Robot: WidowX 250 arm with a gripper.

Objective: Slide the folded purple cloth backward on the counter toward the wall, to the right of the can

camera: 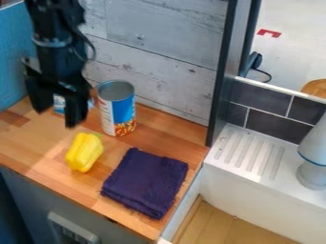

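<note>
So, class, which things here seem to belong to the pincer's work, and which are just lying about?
Seemingly part of the work, judging by nearness:
- pincer, open above the counter
- yellow pepper, nearest below it in the picture
- tall can, close beside it in the picture

Just lying about:
- folded dark cloth
- pale object on the sink's ridged ledge

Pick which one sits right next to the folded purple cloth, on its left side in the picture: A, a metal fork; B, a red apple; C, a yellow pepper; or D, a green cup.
C: the yellow pepper lies on the wooden counter just left of the folded purple cloth.
</note>
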